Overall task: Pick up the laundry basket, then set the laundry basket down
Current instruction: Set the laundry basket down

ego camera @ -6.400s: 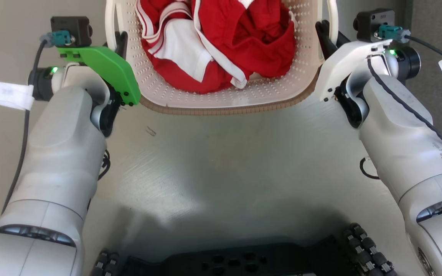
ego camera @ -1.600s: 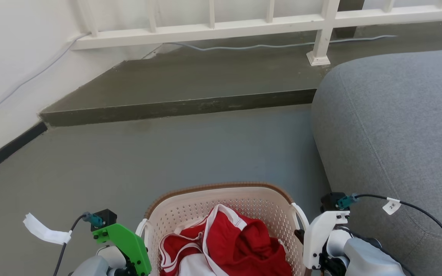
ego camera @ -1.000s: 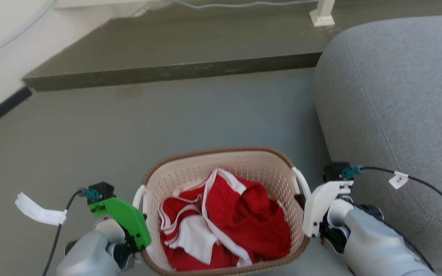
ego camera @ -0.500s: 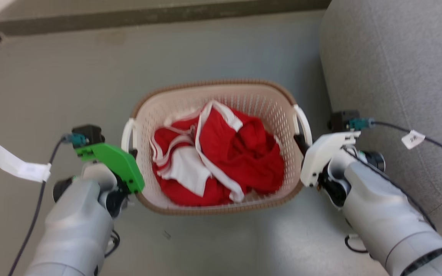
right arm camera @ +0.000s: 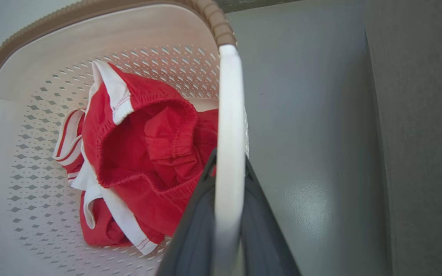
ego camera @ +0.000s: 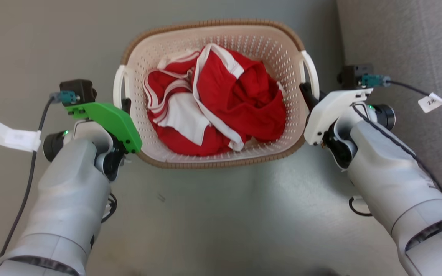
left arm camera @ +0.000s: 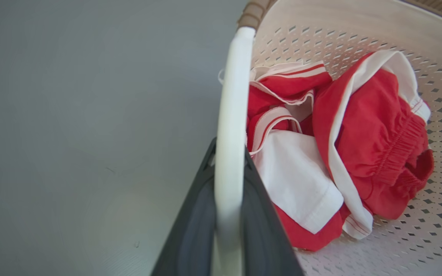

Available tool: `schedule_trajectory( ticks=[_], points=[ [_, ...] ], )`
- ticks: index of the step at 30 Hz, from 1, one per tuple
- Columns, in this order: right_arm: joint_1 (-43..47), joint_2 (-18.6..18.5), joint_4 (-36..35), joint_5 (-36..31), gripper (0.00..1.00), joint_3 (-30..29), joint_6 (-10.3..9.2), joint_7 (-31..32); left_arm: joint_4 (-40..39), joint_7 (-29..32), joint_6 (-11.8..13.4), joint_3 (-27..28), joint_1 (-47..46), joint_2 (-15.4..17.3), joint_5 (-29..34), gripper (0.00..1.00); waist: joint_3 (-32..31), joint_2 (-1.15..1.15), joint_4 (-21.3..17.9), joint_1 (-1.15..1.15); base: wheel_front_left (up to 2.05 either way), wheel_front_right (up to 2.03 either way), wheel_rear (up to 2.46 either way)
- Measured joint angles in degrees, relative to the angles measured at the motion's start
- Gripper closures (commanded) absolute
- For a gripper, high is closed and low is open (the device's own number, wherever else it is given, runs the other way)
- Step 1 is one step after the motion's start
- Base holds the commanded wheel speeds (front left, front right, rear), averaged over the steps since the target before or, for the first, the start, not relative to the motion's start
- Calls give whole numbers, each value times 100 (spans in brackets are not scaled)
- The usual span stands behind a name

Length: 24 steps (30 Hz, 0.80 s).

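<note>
Two-point hold. Holds the laundry basket [ego camera: 213, 164] over the grey floor [ego camera: 225, 214], just beside the sofa [ego camera: 397, 34]; pinches its left handle [ego camera: 116, 82] in the left claw [ego camera: 126, 104], its right handle [ego camera: 312, 69] in the right claw [ego camera: 306, 94]. Risks spilling the red-and-white clothes [ego camera: 236, 99] if lowering unevenly, losing a thin handle from a pinch, or clipping the sofa.

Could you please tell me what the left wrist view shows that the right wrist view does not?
Left wrist view: the left end effector shut on the left handle, close up. Right wrist view: the right end effector shut on the right handle, with the grey sofa beside. Both: the basket, its clothes, the floor, and the left handle, far off in the right wrist view.
</note>
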Motion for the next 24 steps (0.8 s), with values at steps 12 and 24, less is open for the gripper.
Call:
schedule_trajectory(
  ticks=[12, 24],
  points=[
    [-493, -55, -5, -152, 100, 8, -135, -227, -24, -381, 52, -32, -455, 0, 124, 100, 944, 0, 51, 0, 0, 0, 0],
    [-967, -105, -7, -151, 100, -55, -242, -330, -25, -610, 103, -143, -955, -1, 276, 100, 1768, 0, 82, 0, 0, 0, 0]
  ],
)
